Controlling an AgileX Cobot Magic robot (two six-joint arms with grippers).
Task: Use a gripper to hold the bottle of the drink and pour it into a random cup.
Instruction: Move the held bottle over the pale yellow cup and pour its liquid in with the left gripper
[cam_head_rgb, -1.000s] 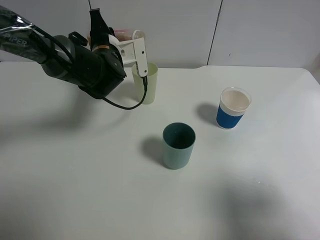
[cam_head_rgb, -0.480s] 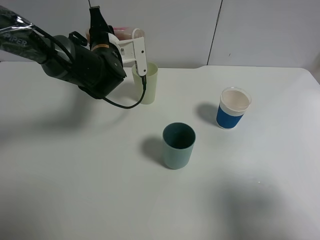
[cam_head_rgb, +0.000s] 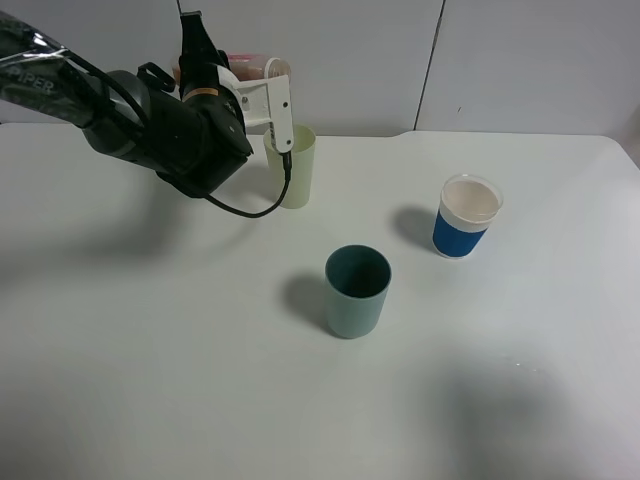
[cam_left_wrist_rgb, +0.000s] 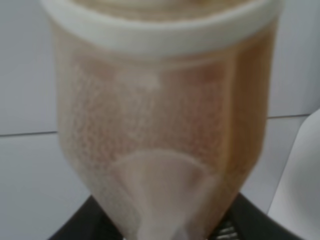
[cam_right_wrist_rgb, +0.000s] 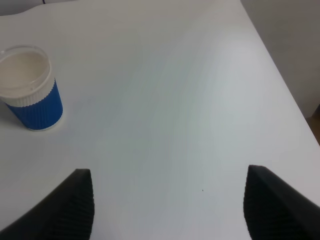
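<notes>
My left gripper, black jaws on the black arm, is shut on the bottle and holds it tipped on its side at the far left. Its neck points toward the wall-side rim of the pale yellow-green cup, just above it. The left wrist view is filled by the bottle with its white neck rim and the reddish-brown drink inside. No stream of liquid shows. My right gripper stands open over bare table, with nothing between its black fingers.
A wider teal cup stands mid-table. A blue cup with a white rim stands to the right, and the right wrist view shows the blue cup ahead of that gripper. The white table ends at a right-hand edge.
The left gripper and the bottle have shifted slightly upward above the yellow-green cup. The cups have not moved.
</notes>
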